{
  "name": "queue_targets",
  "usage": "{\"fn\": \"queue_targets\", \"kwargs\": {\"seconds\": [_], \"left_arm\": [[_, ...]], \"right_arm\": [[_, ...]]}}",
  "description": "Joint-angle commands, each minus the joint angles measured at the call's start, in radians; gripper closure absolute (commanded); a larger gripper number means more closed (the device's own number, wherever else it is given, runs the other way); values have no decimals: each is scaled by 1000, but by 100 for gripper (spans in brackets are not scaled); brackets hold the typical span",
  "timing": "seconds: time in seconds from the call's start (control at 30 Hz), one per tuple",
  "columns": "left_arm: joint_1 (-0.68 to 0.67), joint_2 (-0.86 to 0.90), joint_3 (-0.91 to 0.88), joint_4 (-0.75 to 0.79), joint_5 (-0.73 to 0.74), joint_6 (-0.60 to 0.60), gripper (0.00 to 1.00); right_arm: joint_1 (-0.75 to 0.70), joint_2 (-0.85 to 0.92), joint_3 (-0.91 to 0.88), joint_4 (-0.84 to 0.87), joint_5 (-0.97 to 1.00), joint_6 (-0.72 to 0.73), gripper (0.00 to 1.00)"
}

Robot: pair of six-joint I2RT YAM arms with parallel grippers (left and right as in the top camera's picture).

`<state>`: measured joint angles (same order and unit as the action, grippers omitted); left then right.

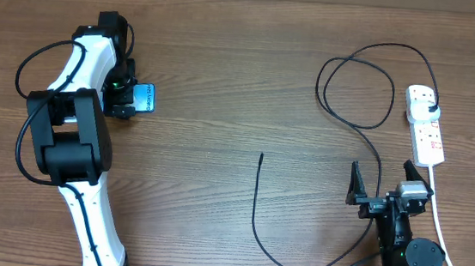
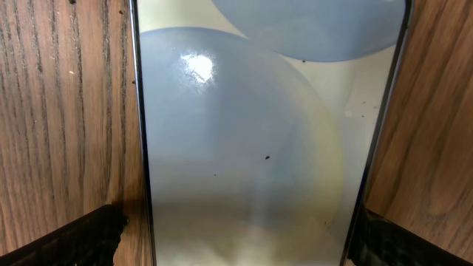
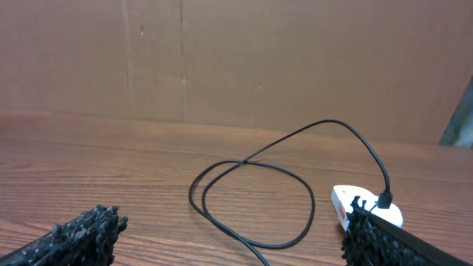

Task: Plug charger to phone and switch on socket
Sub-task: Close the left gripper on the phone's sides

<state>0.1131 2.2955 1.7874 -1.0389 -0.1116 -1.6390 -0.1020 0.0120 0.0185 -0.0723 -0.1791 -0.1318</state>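
Phone (image 2: 251, 133) fills my left view, flat on the table (image 1: 226, 63) between my spread left jaws; right jaws gape empty too. Plugged into the socket (image 1: 427, 137), the charger (image 1: 256, 195) leaves its tip loose mid-table: connecting and switching remain.

A brown, wood-grain worktop (image 1: 225, 80) stretches towards a plain brown cardboard backdrop (image 3: 222, 59) standing along its far edge.
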Motion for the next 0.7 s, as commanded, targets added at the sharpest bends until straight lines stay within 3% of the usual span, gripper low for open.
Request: {"fn": "queue_targets", "kwargs": {"seconds": [0.0, 0.67], "left_arm": [[19, 52, -42, 22, -26, 23, 0], [19, 52, -42, 31, -49, 19, 1]], "right_arm": [[8, -8, -11, 3, -2, 0, 0], [8, -8, -11, 4, -2, 0, 0]]}}
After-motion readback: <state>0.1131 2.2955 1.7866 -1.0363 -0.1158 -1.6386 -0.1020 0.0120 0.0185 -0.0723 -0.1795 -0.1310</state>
